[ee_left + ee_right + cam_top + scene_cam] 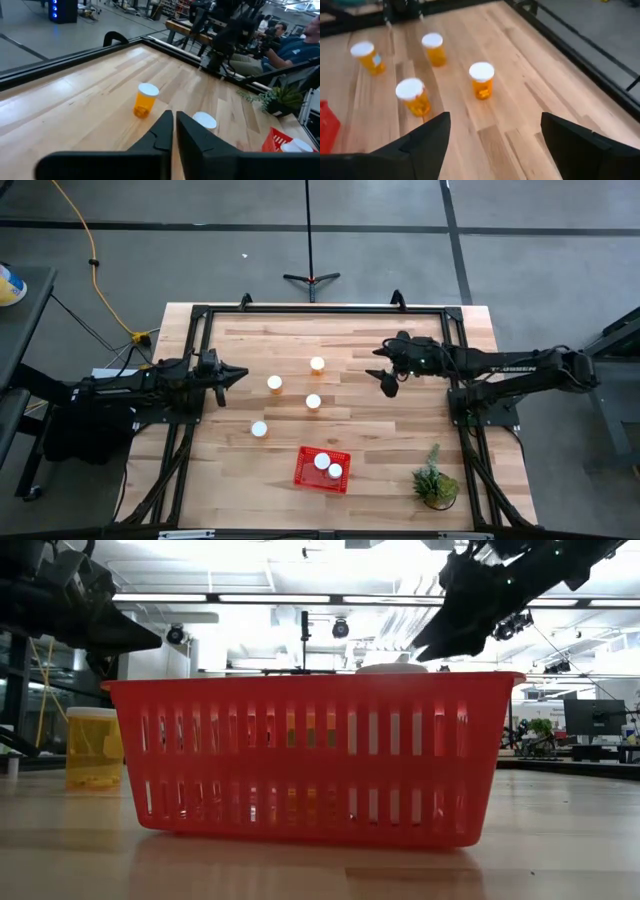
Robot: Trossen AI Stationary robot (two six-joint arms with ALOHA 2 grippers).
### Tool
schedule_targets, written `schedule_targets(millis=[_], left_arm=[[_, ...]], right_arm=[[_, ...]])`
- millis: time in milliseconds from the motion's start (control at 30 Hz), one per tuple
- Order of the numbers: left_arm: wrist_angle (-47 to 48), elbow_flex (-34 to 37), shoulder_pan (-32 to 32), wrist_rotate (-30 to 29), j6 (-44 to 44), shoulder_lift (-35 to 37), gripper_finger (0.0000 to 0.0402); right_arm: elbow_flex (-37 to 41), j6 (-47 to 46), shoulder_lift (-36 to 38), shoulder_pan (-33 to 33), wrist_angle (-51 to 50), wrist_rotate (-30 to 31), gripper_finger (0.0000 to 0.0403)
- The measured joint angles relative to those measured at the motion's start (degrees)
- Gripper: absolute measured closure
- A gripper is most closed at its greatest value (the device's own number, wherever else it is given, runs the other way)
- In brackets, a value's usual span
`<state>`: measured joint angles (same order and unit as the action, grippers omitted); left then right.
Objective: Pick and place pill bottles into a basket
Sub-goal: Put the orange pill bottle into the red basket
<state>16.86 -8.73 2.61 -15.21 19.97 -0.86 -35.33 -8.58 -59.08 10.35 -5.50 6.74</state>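
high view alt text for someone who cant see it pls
Four pill bottles stand loose on a wooden table; two more sit in a red basket. The left gripper is shut, the right gripper open, both empty.

- A green potted plant is seen near one table corner.
- A yellow cable is laid across the grey floor.
- A black stand is placed beyond the wooden table.
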Motion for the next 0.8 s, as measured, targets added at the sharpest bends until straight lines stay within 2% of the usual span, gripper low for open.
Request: schedule_targets(millis=[133, 200, 467, 667, 800], left_arm=[[0.0, 0.0, 0.0, 0.0, -0.1, 0.0, 0.0379], [0.2, 0.0, 0.0, 0.0, -0.2, 0.0, 0.0379], [1.4, 0.0, 0.0, 0.0, -0.2, 0.0, 0.0350], [2.0, 0.0, 0.0, 0.9, -0.2, 0.0, 0.0379], [2.9, 0.0, 0.0, 1.4, 0.0, 0.0, 0.0378]], right_arm=[[0.0, 2.1, -4.5, 1.4, 0.2, -3.2, 0.0101], [0.0, 2.8, -7.7, 1.7, 1.3, -3.8, 0.0100], [0.0, 3.4, -19.0, 1.7, 17.6, -6.3, 0.0100], [0.0, 3.7, -25.6, 1.7, 26.0, -7.4, 0.0100], [-0.1, 3.9, -29.1, 1.7, 30.9, -8.5, 0.0100]])
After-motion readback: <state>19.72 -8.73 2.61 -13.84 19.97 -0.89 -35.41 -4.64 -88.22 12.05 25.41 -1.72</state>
